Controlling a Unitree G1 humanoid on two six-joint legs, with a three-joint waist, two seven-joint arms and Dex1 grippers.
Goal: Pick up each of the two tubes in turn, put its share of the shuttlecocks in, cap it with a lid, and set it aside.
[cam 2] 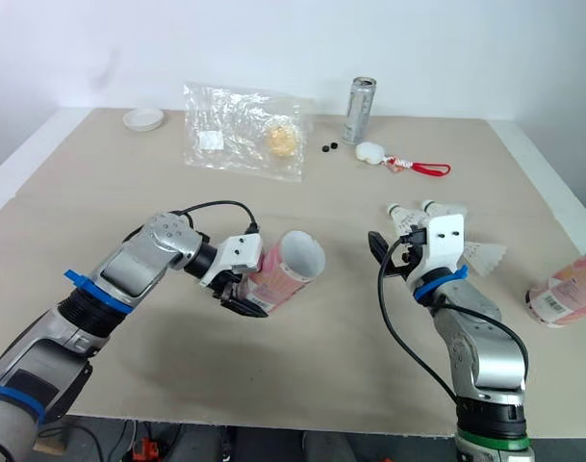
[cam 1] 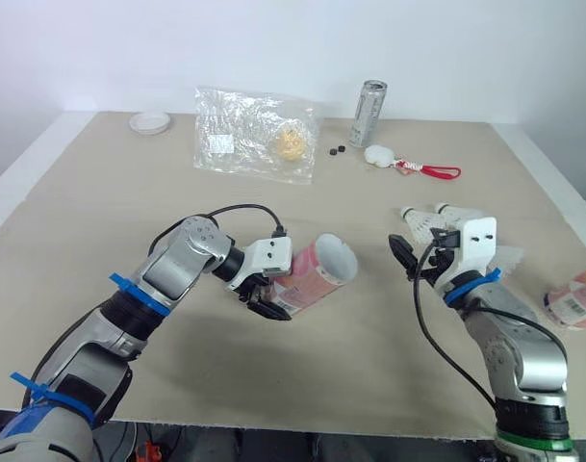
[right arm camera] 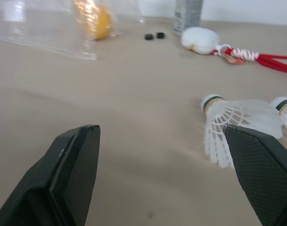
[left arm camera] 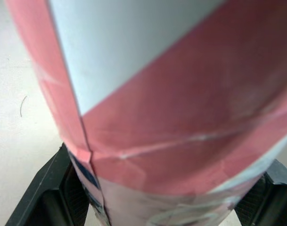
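Left wrist view: the left gripper [cam 1: 267, 304] has its 2 black fingers clamped on the lower end of the pink-and-white cardboard tube [left arm camera: 171, 103]. In the left eye view the tube sits tilted over the beige table [cam 1: 100, 212], its open mouth raised toward the right arm. The right gripper [right arm camera: 167, 174] is spread wide and empty, just beside 2 white shuttlecocks [right arm camera: 237, 120]. A 2nd pink tube [cam 1: 573, 300] lies at the table's right edge, and a round white lid [cam 1: 150, 122] sits near the far left corner.
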